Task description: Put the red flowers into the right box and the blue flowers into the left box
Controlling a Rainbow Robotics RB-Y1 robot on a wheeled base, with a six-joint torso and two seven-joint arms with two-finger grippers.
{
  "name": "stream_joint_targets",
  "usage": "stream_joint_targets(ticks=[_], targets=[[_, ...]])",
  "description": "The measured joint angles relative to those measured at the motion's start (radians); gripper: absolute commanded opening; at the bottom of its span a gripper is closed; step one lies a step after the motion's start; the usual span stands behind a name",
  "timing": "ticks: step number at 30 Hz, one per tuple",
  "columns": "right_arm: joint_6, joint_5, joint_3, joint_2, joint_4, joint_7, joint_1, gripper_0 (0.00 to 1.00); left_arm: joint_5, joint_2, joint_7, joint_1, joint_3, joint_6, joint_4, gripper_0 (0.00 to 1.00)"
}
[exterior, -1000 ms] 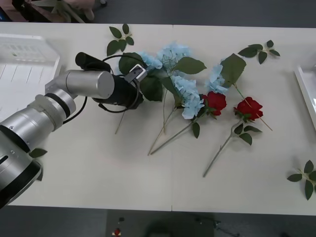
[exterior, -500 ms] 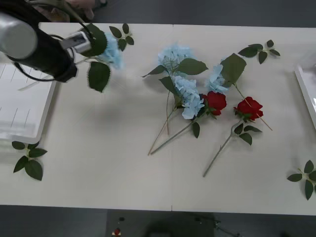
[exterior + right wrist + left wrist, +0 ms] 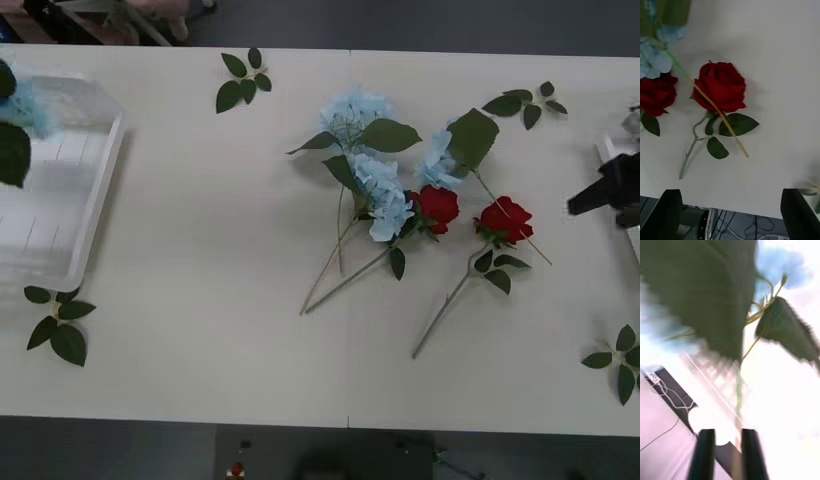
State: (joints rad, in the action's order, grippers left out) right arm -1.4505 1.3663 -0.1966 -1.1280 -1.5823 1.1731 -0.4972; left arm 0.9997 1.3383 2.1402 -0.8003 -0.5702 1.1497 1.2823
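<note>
Table [image 3: 200,330]: pale surface spanning nearly the whole front frame.

Left box [image 3: 85,215]: white ribbed tray at the left edge, upper half of the front frame. A blue flower head and a dark leaf [image 3: 12,152] hang over it at the far left edge.

Right box [image 3: 612,175]: thin white rim at the right edge, mid-height.

Blue flowers [image 3: 378,190]: three pale clusters with large green leaves at centre, upper half of the front frame, stems running toward lower left, but the right-hand one's toward lower right.

Red flowers [image 3: 505,218]: two roses right of centre, just beside the blue cluster; the left one touches a blue head. In the right wrist view the nearer rose [image 3: 720,87] lies mid-frame with a thin stem crossing over it.

Left gripper [image 3: 725,452]: black fingers at the bottom of the left wrist view, nearly closed on a thin green stem [image 3: 738,393] of a blue flower [image 3: 780,266].

Right gripper [image 3: 730,213]: black fingers at the two bottom corners of the right wrist view, wide apart, holding nothing; dark shape [image 3: 610,190] at the right edge of the front frame.

Leaf sprigs [image 3: 240,80]: scattered at upper left, upper right, lower left and lower right.
</note>
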Motion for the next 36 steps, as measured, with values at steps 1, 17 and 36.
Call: stream_joint_targets(ticks=[1,17,36], targets=[[0.03,-0.028,-0.003,0.002,-0.045,-0.047,0.021,0.77,-0.024,-0.01,0.0,0.012,0.0,-0.022,-0.009,0.83],[0.132,-0.388,-0.153,0.304,0.106,-0.153,-0.243,0.76,0.605,-0.003,-0.078,0.026,0.065,-0.026,0.247,1.0],[0.309,-0.545,-0.294,0.496,0.579,0.237,-0.433,0.71,0.038,-0.787,-0.531,0.025,0.085,-0.181,0.041,1.0]])
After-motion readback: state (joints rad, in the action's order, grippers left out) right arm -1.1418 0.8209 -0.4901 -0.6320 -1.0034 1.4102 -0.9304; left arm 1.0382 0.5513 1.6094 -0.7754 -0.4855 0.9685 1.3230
